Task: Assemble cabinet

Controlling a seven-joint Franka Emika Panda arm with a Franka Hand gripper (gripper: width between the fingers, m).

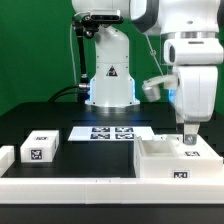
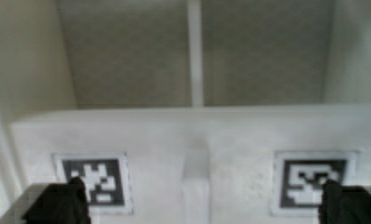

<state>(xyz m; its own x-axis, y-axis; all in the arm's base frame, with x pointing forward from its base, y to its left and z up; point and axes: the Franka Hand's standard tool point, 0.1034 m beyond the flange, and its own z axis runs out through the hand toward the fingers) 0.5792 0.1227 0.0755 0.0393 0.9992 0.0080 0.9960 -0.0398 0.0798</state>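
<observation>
The cabinet body (image 1: 165,160), a large white box with a tag on its front face, stands on the table at the exterior view's right. My gripper (image 1: 188,142) hangs straight down over its far right part, fingertips at its top. In the wrist view the body (image 2: 200,140) fills the picture, showing two square tags and a recessed inside split by a thin wall. My gripper (image 2: 207,206) is open, its dark fingers (image 2: 57,205) wide apart over the white top with nothing between them. A small white tagged block (image 1: 40,148) lies apart at the exterior view's left.
The marker board (image 1: 112,132) lies flat in the middle of the black table, in front of the arm's base (image 1: 108,85). Another white piece (image 1: 5,156) is cut off at the left edge. A long white rail (image 1: 90,187) runs along the front.
</observation>
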